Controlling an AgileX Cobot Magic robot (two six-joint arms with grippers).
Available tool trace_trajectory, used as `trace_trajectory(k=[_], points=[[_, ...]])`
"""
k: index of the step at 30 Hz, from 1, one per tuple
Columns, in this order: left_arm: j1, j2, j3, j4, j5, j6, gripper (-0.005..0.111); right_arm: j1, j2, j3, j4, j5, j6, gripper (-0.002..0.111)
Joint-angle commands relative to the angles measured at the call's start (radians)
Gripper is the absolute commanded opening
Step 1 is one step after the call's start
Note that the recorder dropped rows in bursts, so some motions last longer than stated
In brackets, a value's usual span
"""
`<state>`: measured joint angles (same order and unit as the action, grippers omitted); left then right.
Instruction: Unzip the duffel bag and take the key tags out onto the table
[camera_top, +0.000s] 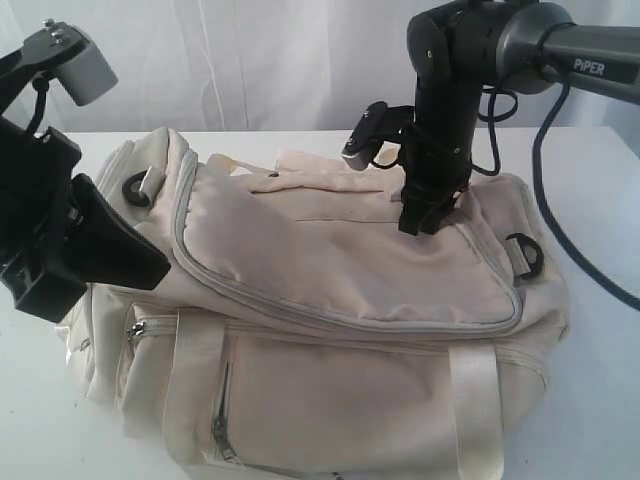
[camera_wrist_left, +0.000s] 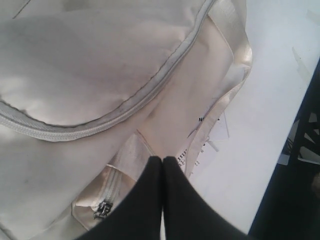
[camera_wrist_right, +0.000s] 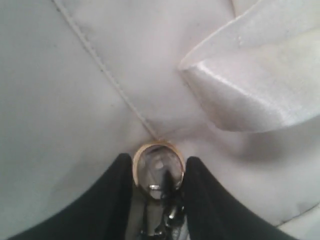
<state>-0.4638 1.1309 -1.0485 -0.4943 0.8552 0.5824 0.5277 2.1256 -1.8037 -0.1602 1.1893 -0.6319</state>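
Observation:
The cream-white duffel bag lies on the white table, its grey main zipper curving round the lid. My right gripper points straight down onto the bag's top near its right end. In the right wrist view its fingers close from both sides on a gold ring at the end of a seam. My left gripper hovers at the bag's left end, shut with nothing in it. The key tags are hidden.
Black strap rings sit at both ends of the bag. A side-pocket zipper pull and a printed label lie under the left gripper. A webbing strap folds beside the right gripper. A dark frame stands past the table edge.

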Motion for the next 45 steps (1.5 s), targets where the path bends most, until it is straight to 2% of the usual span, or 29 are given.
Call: trace_trajectory(k=[1, 5, 9, 25, 40, 45], points=[[-0.003, -0.003, 0.006, -0.021, 0.018, 0.0, 0.0, 0.0, 0.002, 0.002, -0.006, 0.02, 0.009, 0.017], [-0.003, -0.003, 0.006, -0.021, 0.018, 0.0, 0.0, 0.0, -0.001, 0.0, 0.009, 0.02, 0.011, 0.005], [-0.003, -0.003, 0.006, -0.021, 0.018, 0.0, 0.0, 0.0, -0.025, 0.0, 0.01, 0.02, 0.027, 0.001], [-0.003, -0.003, 0.006, -0.021, 0.018, 0.0, 0.0, 0.0, -0.158, 0.0, 0.006, 0.032, 0.128, 0.0], [-0.003, -0.003, 0.006, -0.021, 0.018, 0.0, 0.0, 0.0, -0.223, 0.003, -0.045, 0.032, 0.382, 0.0], [-0.003, -0.003, 0.006, -0.021, 0.018, 0.0, 0.0, 0.0, -0.259, 0.004, -0.016, 0.032, 0.41, 0.0]])
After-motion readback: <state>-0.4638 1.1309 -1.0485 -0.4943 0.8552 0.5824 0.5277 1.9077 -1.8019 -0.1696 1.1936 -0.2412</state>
